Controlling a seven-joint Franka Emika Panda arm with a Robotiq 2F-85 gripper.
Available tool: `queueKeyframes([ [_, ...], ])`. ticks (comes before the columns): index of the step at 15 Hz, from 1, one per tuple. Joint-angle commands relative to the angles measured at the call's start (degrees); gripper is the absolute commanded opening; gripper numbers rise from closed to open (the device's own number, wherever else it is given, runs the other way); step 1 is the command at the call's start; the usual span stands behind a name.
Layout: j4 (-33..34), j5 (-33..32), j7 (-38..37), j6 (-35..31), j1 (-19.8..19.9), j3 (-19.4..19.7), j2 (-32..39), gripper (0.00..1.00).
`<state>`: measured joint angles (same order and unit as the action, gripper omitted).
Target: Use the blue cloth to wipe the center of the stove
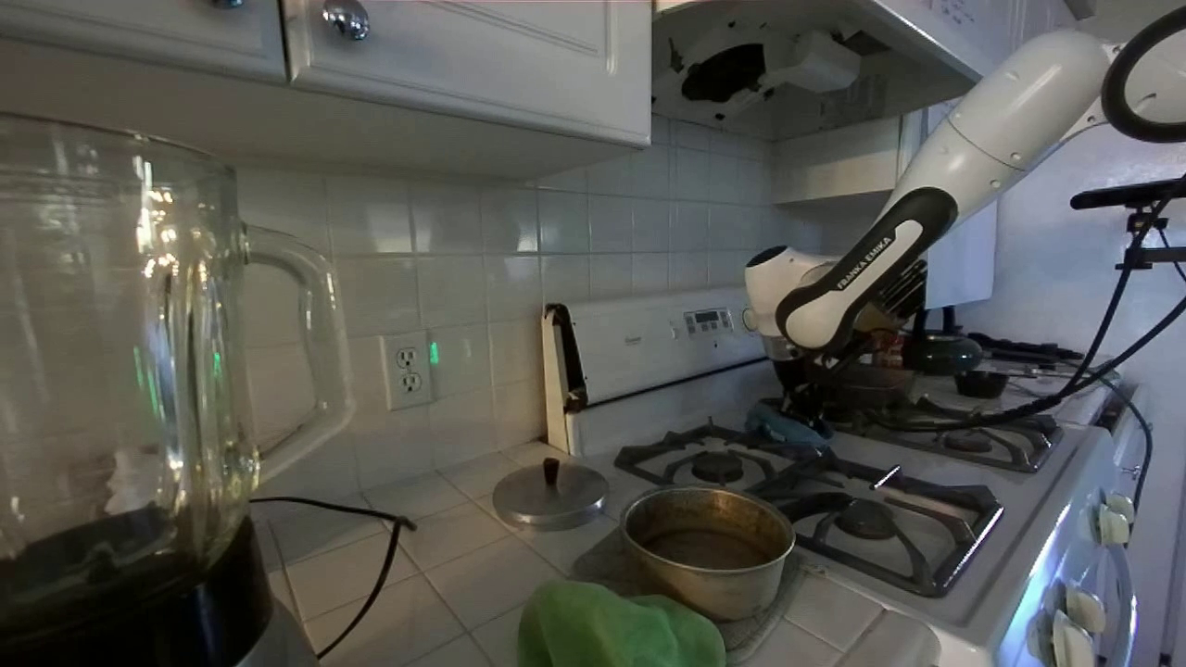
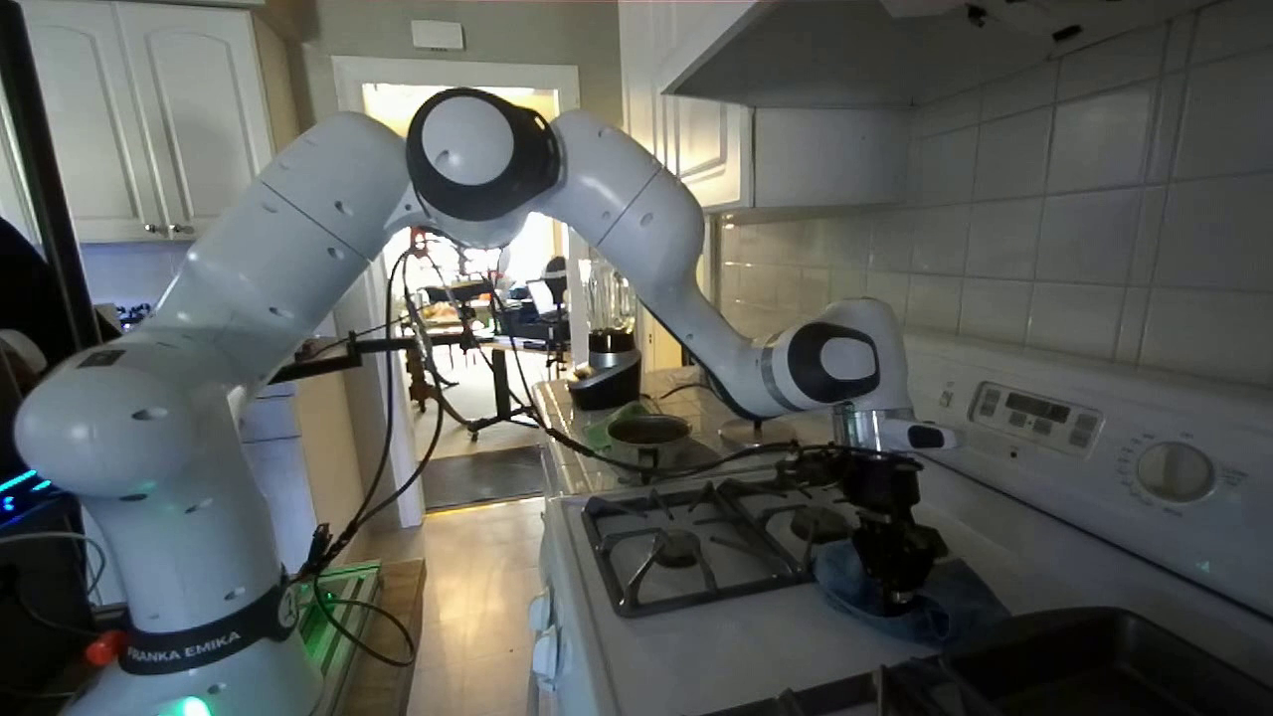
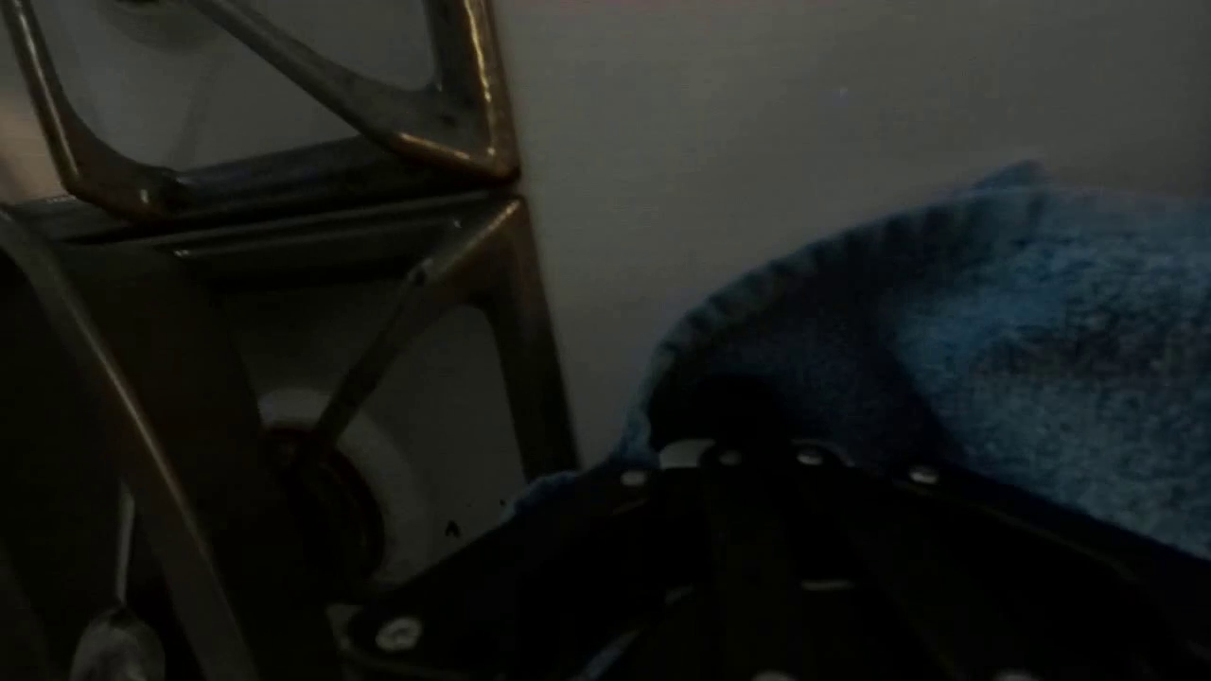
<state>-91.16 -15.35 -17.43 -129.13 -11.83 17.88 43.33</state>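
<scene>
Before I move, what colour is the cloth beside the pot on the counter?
Green. The green cloth shows best in an exterior view, low in the picture.

Rumpled blue cloth, resting on white stove, mid-width, toward the back

The wrist view's right edge cuts off the blue cloth.
</scene>
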Motion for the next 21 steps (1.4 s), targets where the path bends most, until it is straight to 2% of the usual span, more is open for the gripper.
queueKeyframes([
  [1, -5.7, -3.8, 0.6, 2.6, 1.6, -1.7, -3.8, 0.0],
  [7, -12.7, -3.2, 3.6, 1.5, 5.0, -4.5, -8.3, 0.0],
  [13, -21.5, -1.5, 2.9, -1.3, 7.9, -6.5, -13.9, 0.0],
  [21, -32.7, -1.0, 2.7, -5.5, 10.5, -7.2, -20.6, 0.0],
])
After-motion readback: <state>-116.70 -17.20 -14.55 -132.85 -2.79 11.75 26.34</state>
